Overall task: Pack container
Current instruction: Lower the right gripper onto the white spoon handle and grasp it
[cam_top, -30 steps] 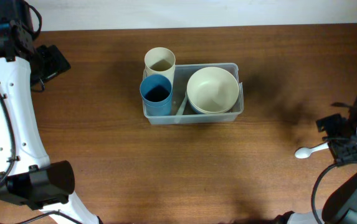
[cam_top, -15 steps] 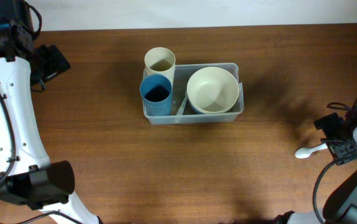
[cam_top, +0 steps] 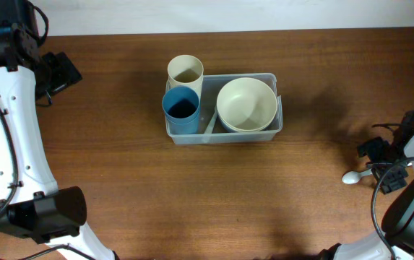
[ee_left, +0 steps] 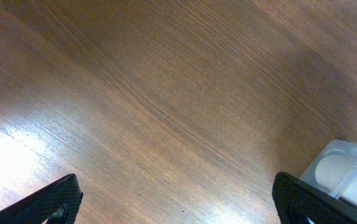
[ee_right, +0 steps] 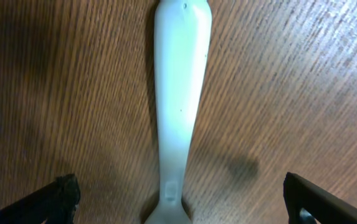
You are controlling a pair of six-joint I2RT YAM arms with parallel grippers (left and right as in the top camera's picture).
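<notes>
The clear plastic container (cam_top: 275, 128) stands at the table's middle back. It holds a cream bowl (cam_top: 246, 104) on the right and a blue cup (cam_top: 181, 109) on the left; a beige cup (cam_top: 185, 71) stands at its far left corner. A white spoon (cam_top: 354, 175) lies flat on the table at the right, and its handle shows in the right wrist view (ee_right: 177, 106). My right gripper (ee_right: 181, 202) is open, its fingers straddling the spoon's handle just above the table. My left gripper (ee_left: 178, 202) is open and empty at the far left, with a container corner (ee_left: 346, 171) in its view.
The left arm's white links (cam_top: 11, 130) run down the table's left side. The right arm (cam_top: 409, 152) sits at the right edge. The table's far edge (cam_top: 207, 30) runs along the top.
My right gripper has moved left and down over the spoon, so that its fingers now straddle the handle. The left arm and the container have not moved.
</notes>
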